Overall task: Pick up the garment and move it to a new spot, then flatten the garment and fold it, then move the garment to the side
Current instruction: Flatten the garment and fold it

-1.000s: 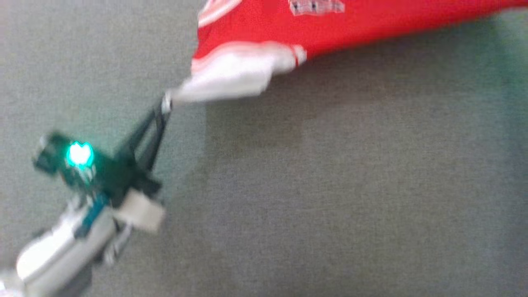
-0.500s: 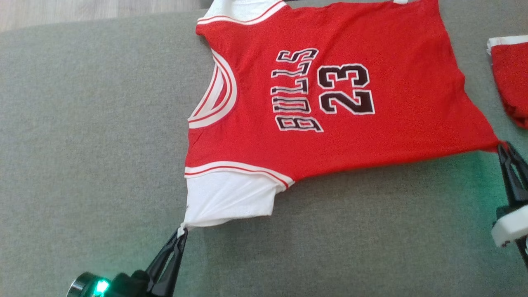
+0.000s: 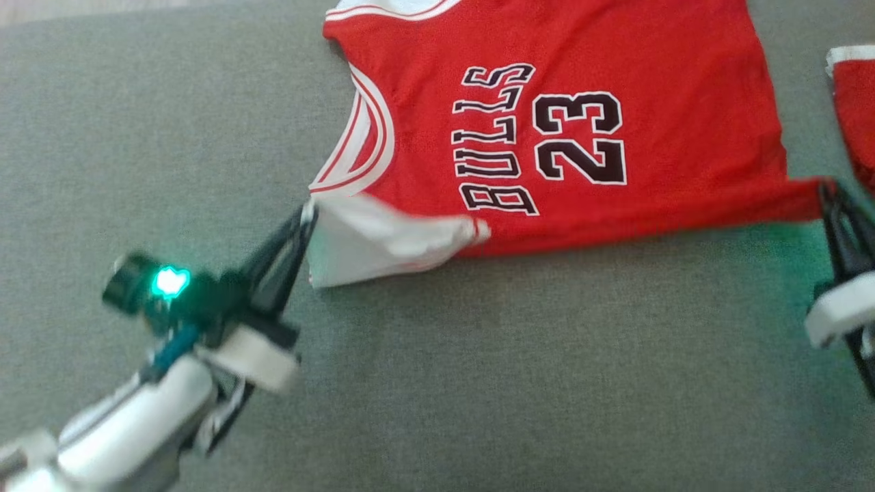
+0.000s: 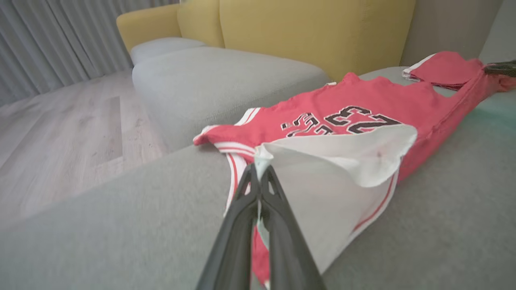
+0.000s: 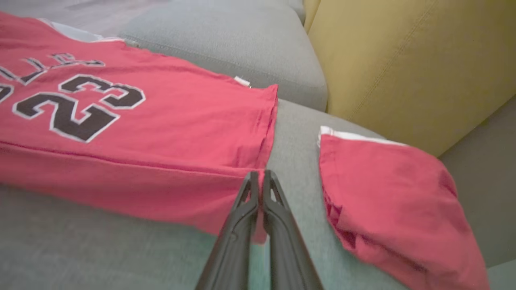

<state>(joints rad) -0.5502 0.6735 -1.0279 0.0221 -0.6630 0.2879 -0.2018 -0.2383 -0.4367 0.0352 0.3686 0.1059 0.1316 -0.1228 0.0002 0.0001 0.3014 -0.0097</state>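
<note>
Red jersey (image 3: 560, 137) on grey cushion (image 3: 478, 376), left end effector (image 3: 306, 213) gripping sleeve (image 3: 369, 239), right end effector (image 3: 827, 190) gripping hem (image 3: 779, 198)

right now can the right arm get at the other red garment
Probably not yet: the right gripper is shut on the jersey corner, though the other red garment lies close beside it.

jersey (image 3: 581, 137) on sofa seat (image 3: 478, 376) | second garment (image 3: 858, 116) just right of it | left claw (image 3: 309, 212) at near-left corner | right claw (image 3: 827, 190) at near-right corner
</note>
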